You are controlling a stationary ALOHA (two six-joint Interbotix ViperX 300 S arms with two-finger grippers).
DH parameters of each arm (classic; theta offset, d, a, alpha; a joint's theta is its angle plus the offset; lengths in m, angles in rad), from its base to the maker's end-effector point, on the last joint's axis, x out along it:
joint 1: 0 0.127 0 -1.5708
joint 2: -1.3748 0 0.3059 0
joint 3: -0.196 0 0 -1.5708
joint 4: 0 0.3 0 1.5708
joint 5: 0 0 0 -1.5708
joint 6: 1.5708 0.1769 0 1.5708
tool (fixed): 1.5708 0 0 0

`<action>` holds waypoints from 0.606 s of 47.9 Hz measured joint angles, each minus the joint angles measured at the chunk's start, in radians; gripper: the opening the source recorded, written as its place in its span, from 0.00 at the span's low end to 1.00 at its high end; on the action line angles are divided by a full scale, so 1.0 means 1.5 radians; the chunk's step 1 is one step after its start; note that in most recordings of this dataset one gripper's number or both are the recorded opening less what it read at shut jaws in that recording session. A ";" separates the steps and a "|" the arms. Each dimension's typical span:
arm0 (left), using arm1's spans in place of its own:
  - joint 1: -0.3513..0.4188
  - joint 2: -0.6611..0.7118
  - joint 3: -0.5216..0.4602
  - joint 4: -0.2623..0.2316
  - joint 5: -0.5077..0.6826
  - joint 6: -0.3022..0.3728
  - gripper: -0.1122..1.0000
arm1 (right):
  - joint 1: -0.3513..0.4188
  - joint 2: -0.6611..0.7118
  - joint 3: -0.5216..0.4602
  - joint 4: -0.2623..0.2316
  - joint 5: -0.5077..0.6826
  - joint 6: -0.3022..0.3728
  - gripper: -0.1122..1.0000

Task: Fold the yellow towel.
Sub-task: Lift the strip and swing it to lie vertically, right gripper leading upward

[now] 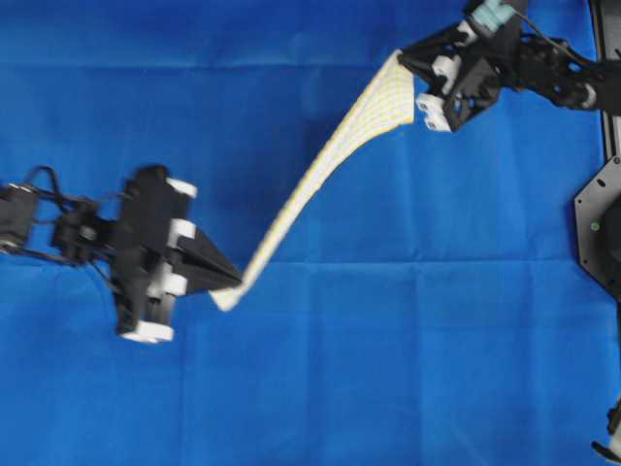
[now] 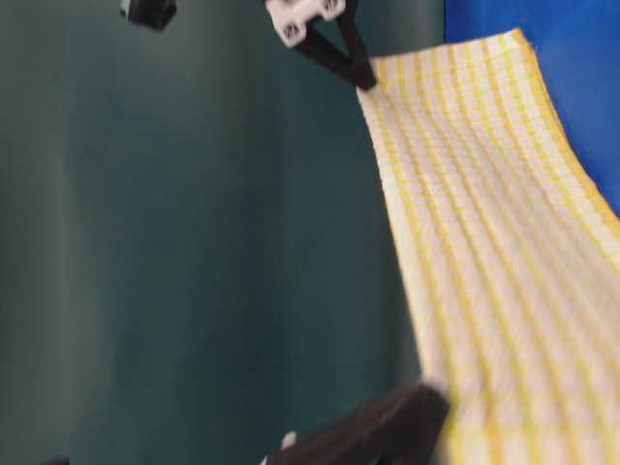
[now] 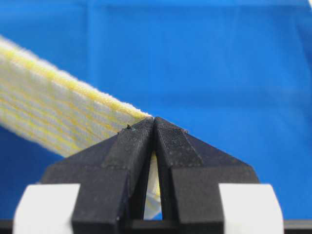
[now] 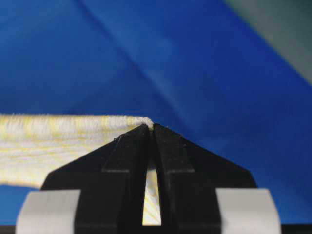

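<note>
The yellow towel [image 1: 320, 175], white with fine yellow checks, hangs stretched in the air between both grippers, slanting from lower left to upper right above the blue cloth. My left gripper [image 1: 233, 282] is shut on its lower corner; the hem [image 3: 73, 85] runs off to the left from the pinched tips [image 3: 154, 119]. My right gripper [image 1: 406, 60] is shut on the upper corner, with the towel edge [image 4: 63, 122] trailing left from its tips [image 4: 150, 125]. In the table-level view the towel [image 2: 484, 242] fills the right side, and the far gripper [image 2: 363, 77] pinches its top corner.
A large plain blue cloth [image 1: 437, 320] covers the whole table under the towel. Black equipment [image 1: 602, 223] stands along the right edge of the overhead view. A dark teal backdrop [image 2: 194, 242] fills the left of the table-level view.
</note>
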 measured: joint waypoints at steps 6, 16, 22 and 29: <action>-0.009 0.051 -0.051 0.000 0.000 0.010 0.11 | -0.014 0.040 -0.045 -0.001 0.000 -0.024 0.13; -0.009 0.122 -0.132 0.001 0.000 0.022 0.11 | -0.022 0.093 -0.110 -0.001 0.009 -0.050 0.13; -0.009 0.163 -0.186 0.001 0.001 0.051 0.11 | -0.022 0.111 -0.135 -0.001 0.016 -0.060 0.13; -0.007 0.206 -0.251 0.001 0.001 0.093 0.11 | -0.022 0.120 -0.149 -0.003 0.020 -0.061 0.13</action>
